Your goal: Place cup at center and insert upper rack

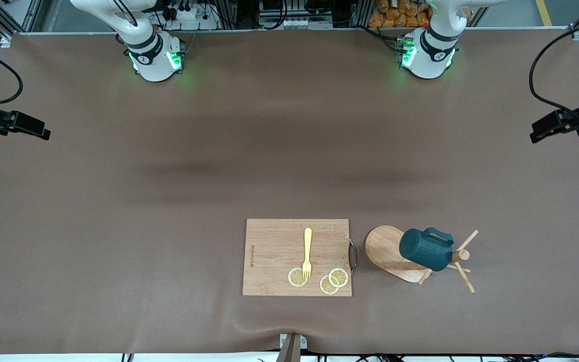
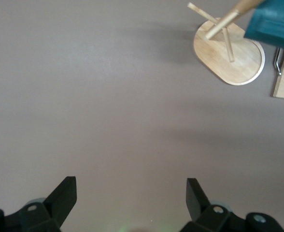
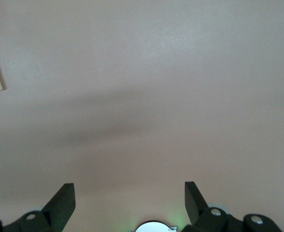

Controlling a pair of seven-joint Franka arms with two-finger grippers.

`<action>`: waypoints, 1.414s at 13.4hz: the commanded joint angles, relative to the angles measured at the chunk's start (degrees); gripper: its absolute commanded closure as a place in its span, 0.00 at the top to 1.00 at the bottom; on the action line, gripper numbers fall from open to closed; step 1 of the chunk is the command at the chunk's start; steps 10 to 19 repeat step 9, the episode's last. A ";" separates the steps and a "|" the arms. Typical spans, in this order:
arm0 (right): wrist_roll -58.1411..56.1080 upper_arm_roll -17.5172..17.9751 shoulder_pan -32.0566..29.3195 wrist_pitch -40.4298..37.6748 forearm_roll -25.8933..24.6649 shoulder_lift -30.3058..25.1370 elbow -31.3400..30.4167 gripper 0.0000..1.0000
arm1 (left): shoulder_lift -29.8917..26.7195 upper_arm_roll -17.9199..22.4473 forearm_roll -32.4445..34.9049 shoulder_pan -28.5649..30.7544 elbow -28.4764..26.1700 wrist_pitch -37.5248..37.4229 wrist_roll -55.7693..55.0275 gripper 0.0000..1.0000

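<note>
The dark teal cup (image 1: 424,250) hangs on the upper rack (image 1: 386,249), a light wooden mug tree with an oval base, near the front edge toward the left arm's end of the table. The left wrist view shows the cup (image 2: 275,24) above the rack's base (image 2: 238,65). My left gripper (image 2: 131,182) is open over bare table, well away from the rack. My right gripper (image 3: 128,185) is open too, with only bare table under it. Both hands show in the front view, besides the arms' bases.
A wooden cutting board (image 1: 269,241) lies beside the rack, carrying a yellow fork (image 1: 307,251) and three lemon slices (image 1: 338,277). My black grippers are at both table ends. A small bracket (image 1: 292,344) sits at the front edge.
</note>
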 commanded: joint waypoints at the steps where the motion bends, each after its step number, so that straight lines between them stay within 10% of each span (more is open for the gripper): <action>1: -0.64 0.54 -0.79 -0.12 1.03 -0.42 0.17 1.00 | -3.25 -2.80 1.21 0.52 -2.44 -0.17 0.63 1.00; 19: -0.56 0.54 -0.79 -0.12 1.03 -0.42 0.35 1.00 | -3.43 -6.06 -0.47 0.70 -2.35 0.01 0.37 1.00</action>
